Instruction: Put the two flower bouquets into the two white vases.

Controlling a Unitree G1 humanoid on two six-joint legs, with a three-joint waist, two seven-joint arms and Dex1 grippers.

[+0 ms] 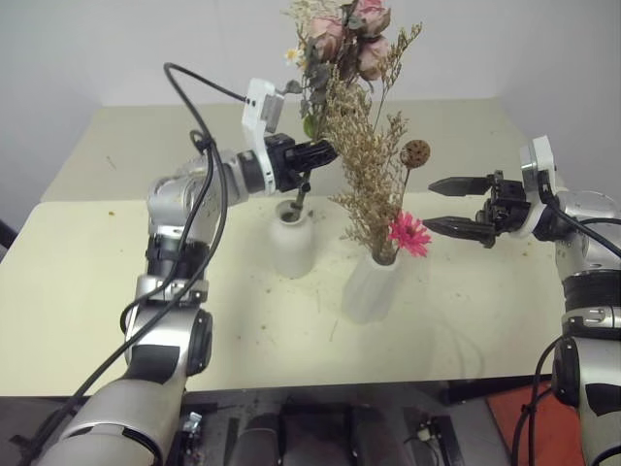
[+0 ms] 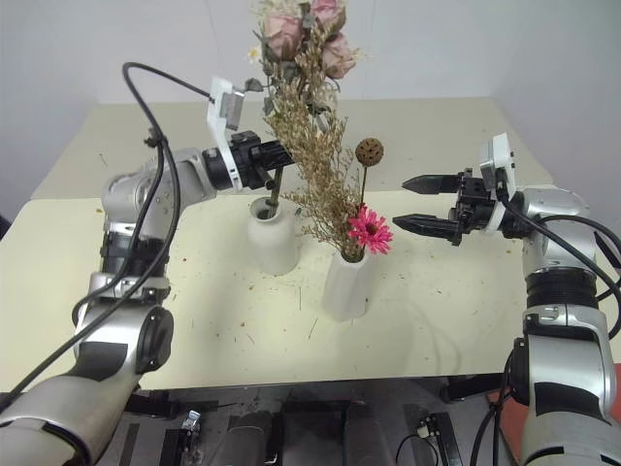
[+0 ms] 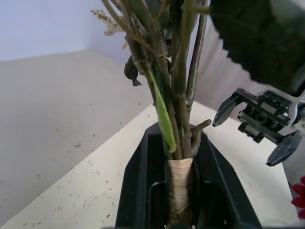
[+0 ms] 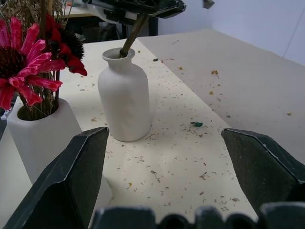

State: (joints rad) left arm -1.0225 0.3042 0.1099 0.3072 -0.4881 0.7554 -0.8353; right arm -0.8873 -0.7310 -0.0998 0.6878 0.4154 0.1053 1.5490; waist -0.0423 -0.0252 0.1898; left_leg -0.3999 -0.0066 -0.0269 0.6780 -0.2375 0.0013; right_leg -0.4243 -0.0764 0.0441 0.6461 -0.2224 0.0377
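1. Left gripper (image 1: 325, 152) clamped on cream-pink bouquet (image 1: 344, 39) stems — lower end inside bottle-shaped vase (image 1: 293, 239).
2. Dried bouquet (image 1: 374, 160) standing in ribbed vase (image 1: 371, 286), just beside.
3. Right gripper (image 1: 444, 206) spread wide, empty — near ribbed vase.

Open tabletop (image 1: 485, 311) to your right gripper's (image 1: 456, 206) side, dried sprigs (image 1: 374, 184) beside the bottle vase (image 1: 293, 241).
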